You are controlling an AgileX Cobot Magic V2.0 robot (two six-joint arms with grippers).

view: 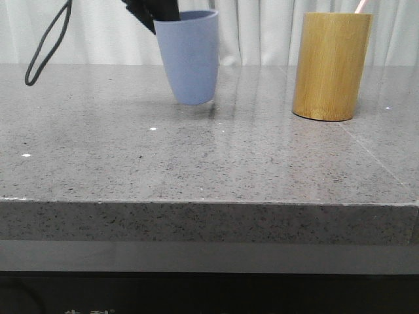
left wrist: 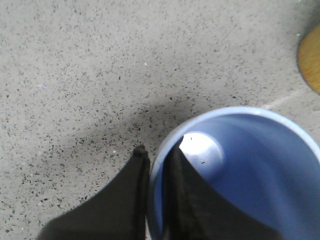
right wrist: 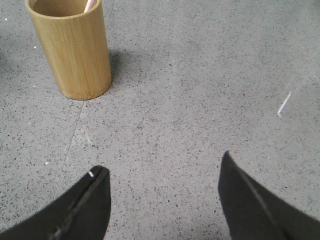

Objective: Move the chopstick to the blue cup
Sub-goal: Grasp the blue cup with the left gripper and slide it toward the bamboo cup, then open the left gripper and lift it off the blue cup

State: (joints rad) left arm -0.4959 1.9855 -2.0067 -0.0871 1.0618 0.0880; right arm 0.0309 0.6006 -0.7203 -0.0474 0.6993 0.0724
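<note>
Grey stone table (view: 131, 163), matte blue cup (view: 190, 59), seemingly lifted

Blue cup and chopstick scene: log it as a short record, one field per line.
blue cup: tilted, base lifted off the table
left gripper: shut on the cup's rim, one finger inside, one outside
cup contents: empty
chopstick: in the bamboo holder, tip poking above its rim
right gripper: open, above bare table, apart from the holder
</note>
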